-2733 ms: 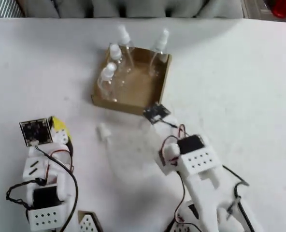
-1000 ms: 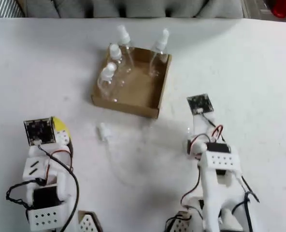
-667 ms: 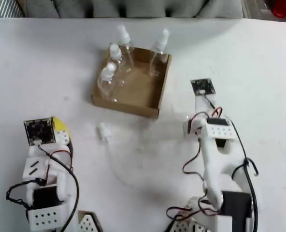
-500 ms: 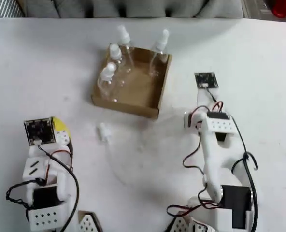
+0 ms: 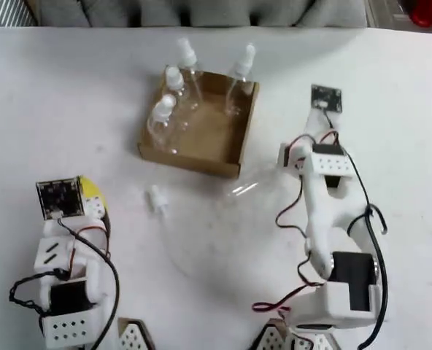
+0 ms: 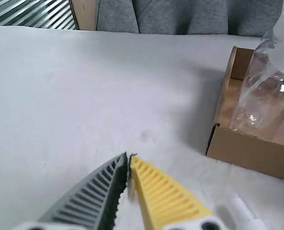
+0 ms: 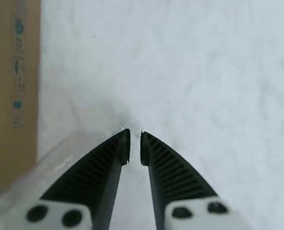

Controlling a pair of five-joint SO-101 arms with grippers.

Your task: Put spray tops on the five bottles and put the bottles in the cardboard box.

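In the cardboard box [image 5: 209,135], along far and left walls: counted four bottles [image 5: 161,120] upright, spray tops on. Found fifth bottle [image 5: 239,191] lying on the table [image 5: 70,95] just beside box's near right corner; loose spray top [image 5: 154,197] near box's front wall. Noted right gripper [image 7: 135,143] beside the lying bottle, fingers almost together on nothing; left gripper [image 6: 128,162] apart from box, fingers together.
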